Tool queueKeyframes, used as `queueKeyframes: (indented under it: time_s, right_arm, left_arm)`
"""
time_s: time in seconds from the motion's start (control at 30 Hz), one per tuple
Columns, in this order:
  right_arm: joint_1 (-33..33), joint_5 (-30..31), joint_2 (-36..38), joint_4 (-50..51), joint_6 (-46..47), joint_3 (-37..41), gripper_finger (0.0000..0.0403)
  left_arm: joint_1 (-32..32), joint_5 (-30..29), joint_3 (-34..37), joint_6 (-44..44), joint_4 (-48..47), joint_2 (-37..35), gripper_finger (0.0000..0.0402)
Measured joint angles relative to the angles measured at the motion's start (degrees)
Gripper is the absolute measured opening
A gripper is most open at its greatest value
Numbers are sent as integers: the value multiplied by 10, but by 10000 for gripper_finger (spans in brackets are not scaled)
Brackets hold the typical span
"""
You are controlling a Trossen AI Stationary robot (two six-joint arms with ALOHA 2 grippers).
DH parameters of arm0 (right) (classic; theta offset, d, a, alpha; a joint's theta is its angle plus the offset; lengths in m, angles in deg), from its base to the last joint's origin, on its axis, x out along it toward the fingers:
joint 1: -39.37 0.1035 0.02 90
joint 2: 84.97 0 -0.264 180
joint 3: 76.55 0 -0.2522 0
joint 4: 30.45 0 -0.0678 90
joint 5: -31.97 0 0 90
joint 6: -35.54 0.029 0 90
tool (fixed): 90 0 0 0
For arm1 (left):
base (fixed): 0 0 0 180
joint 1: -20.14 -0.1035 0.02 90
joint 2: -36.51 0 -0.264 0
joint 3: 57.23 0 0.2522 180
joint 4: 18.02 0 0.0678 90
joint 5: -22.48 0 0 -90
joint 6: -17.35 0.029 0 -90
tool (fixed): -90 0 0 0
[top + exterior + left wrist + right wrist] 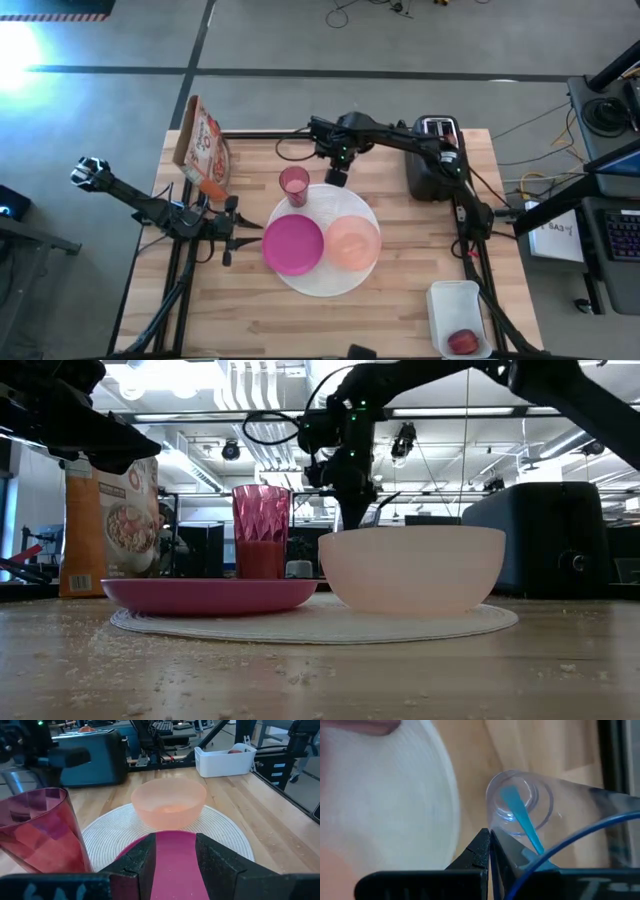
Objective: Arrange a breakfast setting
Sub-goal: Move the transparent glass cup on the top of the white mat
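Right gripper (337, 178) sits at the far edge of the plate (322, 283), just beyond the pink tumbler (294, 186). In the right wrist view its jaws are pinched together on the wall of a clear cup (535, 805); a teal-handled spoon (520, 817) stands inside the cup, handle end at the cup's base, bowl end slanting up toward the rim and the jaws. We cannot tell whether the cup rests on the desk (400, 300) or hangs just above it.

Left gripper (228, 232) waits at the plate's left side, jaws apart, with the magenta bowl (293, 244) directly ahead of them. The peach bowl (353, 242) sits beside the magenta one on the plate.

The red fruit (462, 342) lies in a white tub (450, 300) at the desk's near right corner, well apart from both arms. The toaster (433, 155) is at the far right.

Our read: the cup's long axis runs along the jaws' approach, so setting it upright turns on the right wrist's tilt; the right arm is much the nearer.
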Motion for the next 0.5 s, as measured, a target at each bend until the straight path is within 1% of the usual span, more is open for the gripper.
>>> queueKeyframes:
  time_s: [0.17,0.5]
  right_arm:
    - [-17,49,-24,6,-28,-25,9]
    - [-40,52,-28,7,-33,-28,9]
  left_arm:
    - [0,0,0,0,0,0,121]
    - [0,-8,0,0,2,-1,121]
